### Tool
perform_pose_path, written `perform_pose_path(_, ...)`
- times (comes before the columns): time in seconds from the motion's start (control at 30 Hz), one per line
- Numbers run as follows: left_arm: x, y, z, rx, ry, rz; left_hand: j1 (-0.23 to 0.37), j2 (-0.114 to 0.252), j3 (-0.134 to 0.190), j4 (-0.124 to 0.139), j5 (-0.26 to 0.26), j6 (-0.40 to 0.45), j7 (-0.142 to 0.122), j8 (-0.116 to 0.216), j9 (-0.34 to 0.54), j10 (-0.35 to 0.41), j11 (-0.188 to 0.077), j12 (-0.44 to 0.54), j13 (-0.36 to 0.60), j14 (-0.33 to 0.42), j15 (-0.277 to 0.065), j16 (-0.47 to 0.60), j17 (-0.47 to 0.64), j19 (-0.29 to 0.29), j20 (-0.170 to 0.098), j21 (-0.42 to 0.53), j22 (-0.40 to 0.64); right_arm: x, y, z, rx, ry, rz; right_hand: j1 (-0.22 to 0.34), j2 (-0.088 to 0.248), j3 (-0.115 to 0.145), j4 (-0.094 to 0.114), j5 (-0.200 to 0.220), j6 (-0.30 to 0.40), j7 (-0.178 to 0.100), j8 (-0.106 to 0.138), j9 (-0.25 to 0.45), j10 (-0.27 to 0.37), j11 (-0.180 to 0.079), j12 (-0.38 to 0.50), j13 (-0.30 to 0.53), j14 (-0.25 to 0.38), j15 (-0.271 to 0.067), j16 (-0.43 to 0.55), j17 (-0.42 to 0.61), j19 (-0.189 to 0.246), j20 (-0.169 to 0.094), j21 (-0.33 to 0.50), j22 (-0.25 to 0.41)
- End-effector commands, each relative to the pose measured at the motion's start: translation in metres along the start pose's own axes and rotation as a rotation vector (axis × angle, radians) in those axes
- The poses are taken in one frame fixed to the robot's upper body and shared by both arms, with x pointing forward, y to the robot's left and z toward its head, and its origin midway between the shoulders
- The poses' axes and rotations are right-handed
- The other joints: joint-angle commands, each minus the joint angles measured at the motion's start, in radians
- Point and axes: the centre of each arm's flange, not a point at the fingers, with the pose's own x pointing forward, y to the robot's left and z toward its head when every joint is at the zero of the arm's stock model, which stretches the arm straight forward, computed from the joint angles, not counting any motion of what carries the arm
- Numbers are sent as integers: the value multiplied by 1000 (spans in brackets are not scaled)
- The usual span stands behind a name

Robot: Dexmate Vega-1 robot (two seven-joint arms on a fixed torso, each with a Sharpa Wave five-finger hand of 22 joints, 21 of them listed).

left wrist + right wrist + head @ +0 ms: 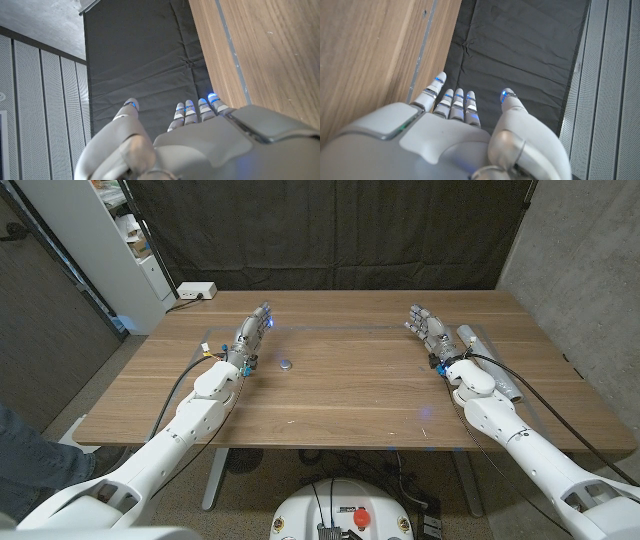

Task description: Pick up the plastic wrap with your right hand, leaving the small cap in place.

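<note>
The small grey cap point(288, 364) lies on the wooden table point(350, 395), left of centre. The plastic wrap point(472, 336), a long pale roll, lies near the table's right side, partly hidden behind my right forearm. My right hand point(428, 330) stands just to the left of the roll's far end, fingers straight and apart, holding nothing. My left hand point(255, 330) stands left of and beyond the cap, also with straight fingers and nothing in it. In the wrist views, the left hand point(200, 145) and right hand point(445, 135) reach toward the black curtain, with nothing in them.
A white power strip point(195, 291) sits at the far left corner of the table. A white shelf unit point(120, 240) stands beyond the left edge. A person's leg in jeans point(25, 450) shows at the lower left. A black curtain point(330, 230) hangs behind the table.
</note>
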Motion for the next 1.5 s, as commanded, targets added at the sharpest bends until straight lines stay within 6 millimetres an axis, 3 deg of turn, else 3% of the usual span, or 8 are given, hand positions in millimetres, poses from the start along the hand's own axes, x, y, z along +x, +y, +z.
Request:
perform_pose_path(0.03,-2,-4,0,19,15,-4,8,1,8,-1,8,0,5,5,4,-4,4,5,2,-1,10,4,3,-6,1,3,1,-5,-4,3,-9,-2,2,9,-1,5,1,4,9,0,4,1,9,2,6,2,8,-1,5,1,8,-1,5,5)
perform_pose_path(0.63,3,-12,2,31,17,-25,5,3,7,-3,7,1,4,5,4,-3,5,6,-4,-2,11,4,3,-6,6,-5,2,-20,-7,18,-70,-56,3,20,3,8,-9,6,12,-6,5,-1,11,4,6,1,8,-6,3,-5,1,-3,-3,5)
perform_pose_path(1.5,-2,-9,7,41,9,-16,2,6,6,-8,7,3,2,6,4,-2,0,7,-11,-1,8,4,4,-3,10,-17,2,-32,-11,38,-238,-138,-34,34,0,14,-22,9,28,-19,11,-2,25,-2,11,1,21,-17,4,-13,-1,-3,-9,4)
